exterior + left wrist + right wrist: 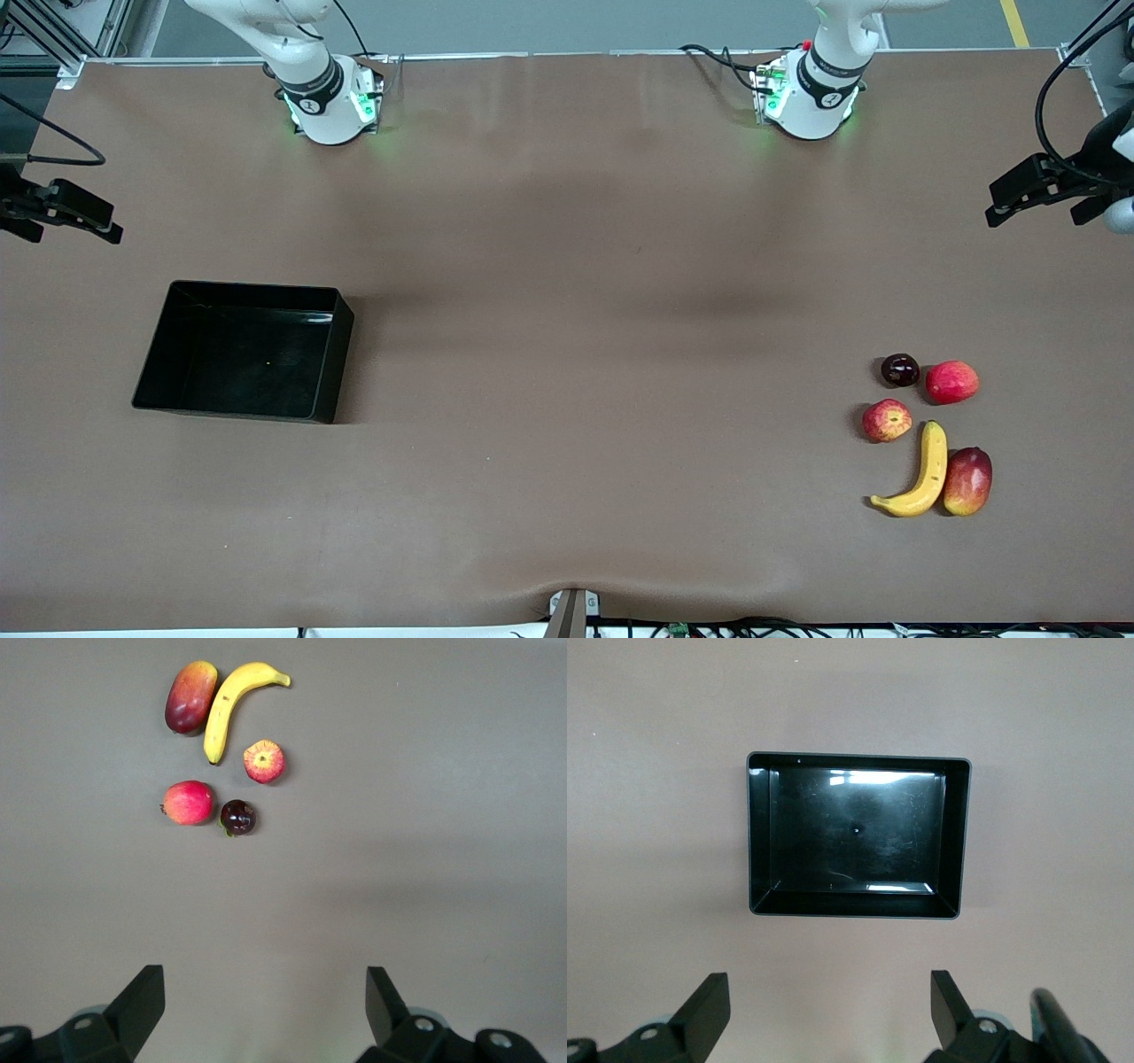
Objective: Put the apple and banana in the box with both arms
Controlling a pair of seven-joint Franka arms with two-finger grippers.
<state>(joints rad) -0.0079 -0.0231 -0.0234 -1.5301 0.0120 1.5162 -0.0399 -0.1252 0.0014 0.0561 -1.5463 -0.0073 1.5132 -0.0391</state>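
No brand, label or writing can be read on anything here. The bench is covered in a smooth, matte brown sheet with faint ripples.

The right gripper, black and angular, hangs over the bench at the right arm's end, above bare covering; its jaws stand wide apart with nothing between them. The shallow rectangular black plastic box, glossy-walled and catching white glare on its floor, sits open and empty on the bench toward that same end.

Well apart from it, toward the left arm's end, lies a cluster of fruit. The small round red apple streaked with pale yellow rests near the end opposite the stem of the single curved yellow banana, smooth-skinned with a darker tip. A small glossy dark purple round fruit and an evenly pinkish-red round fruit lie side by side, farther from the front camera than the apple. An oblong red-and-yellow mango-like fruit lies against the banana's outer curve.

The left gripper hangs over the bench edge at the left arm's end, jaws wide apart, holding nothing.
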